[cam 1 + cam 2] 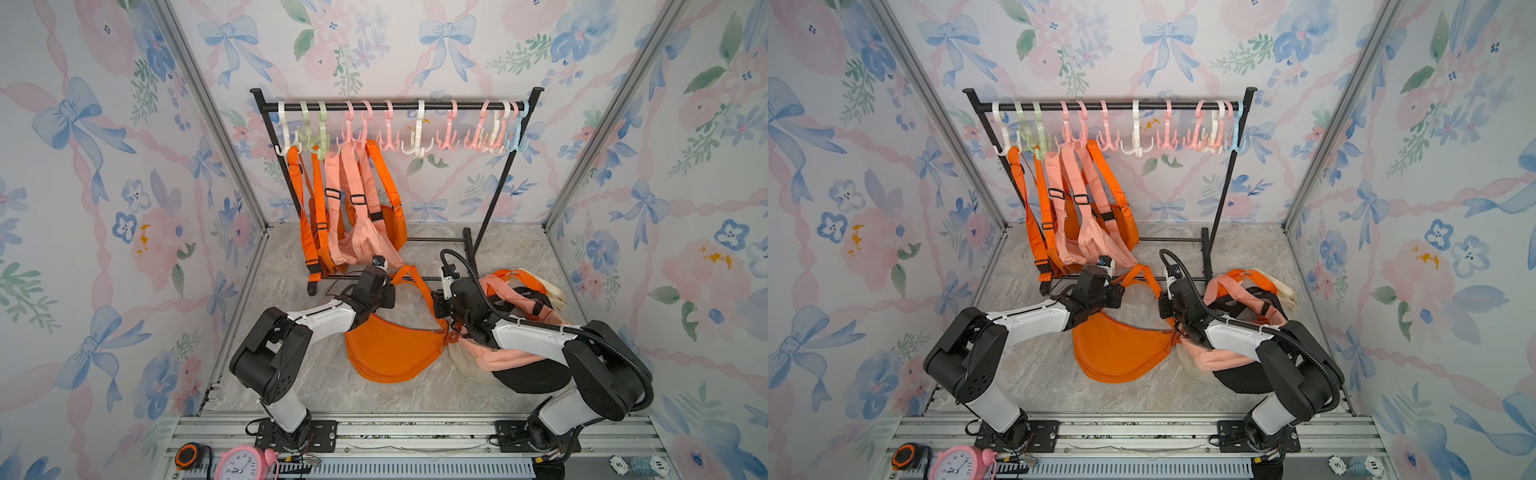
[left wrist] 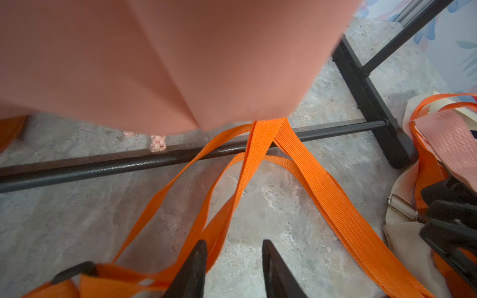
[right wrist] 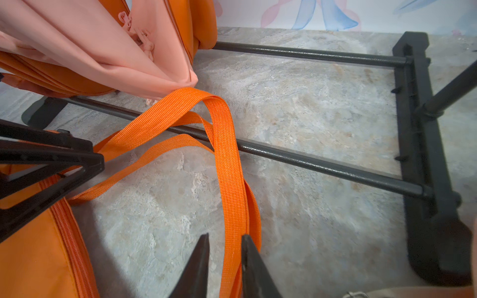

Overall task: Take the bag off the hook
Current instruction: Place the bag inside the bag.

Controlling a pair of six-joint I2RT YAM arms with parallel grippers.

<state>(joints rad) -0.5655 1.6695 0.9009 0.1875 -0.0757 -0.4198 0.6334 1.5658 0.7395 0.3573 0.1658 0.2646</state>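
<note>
Left gripper (image 2: 234,242), in the left wrist view, stands with its jaws apart and only floor between them; the orange strap (image 2: 322,196) passes beside them. A blurred pink bag (image 2: 154,59) covers much of this view.

In the right wrist view the right gripper (image 3: 225,236) is parted too, and the strap (image 3: 227,167) lies flat and unsqueezed between its jaws.

In both top views the orange bag (image 1: 390,353) (image 1: 1117,353) lies on the floor, off the hooks (image 1: 417,137). I judge this is the release step. Next, both arms should lift away without catching the strap. Both pairs of jaws are hidden there under the wrists.
</note>
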